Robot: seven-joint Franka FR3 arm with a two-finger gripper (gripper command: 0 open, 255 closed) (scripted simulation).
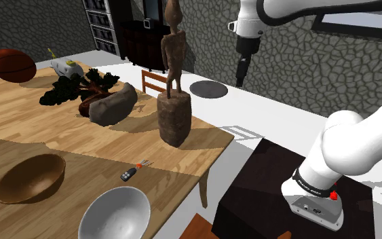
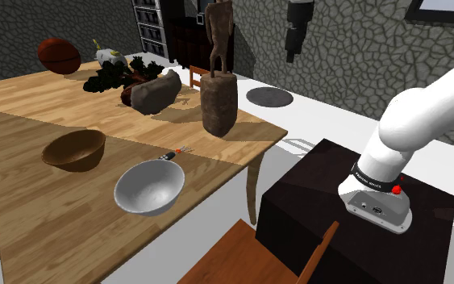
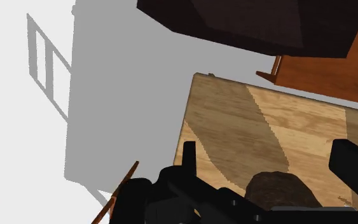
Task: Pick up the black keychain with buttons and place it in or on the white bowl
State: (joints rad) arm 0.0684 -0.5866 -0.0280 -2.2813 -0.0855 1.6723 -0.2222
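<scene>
Gripper (image 1: 241,78) hangs up high, off past the table (image 1: 20,129) edge, fingers spread with nothing between them. We see the black keychain (image 1: 129,174) lying on the wood just beside the white bowl (image 1: 115,214).

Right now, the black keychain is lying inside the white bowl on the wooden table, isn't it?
No. The keychain lies on the wooden table, beside the white bowl, not inside it. The shoulder view shows this.
</scene>
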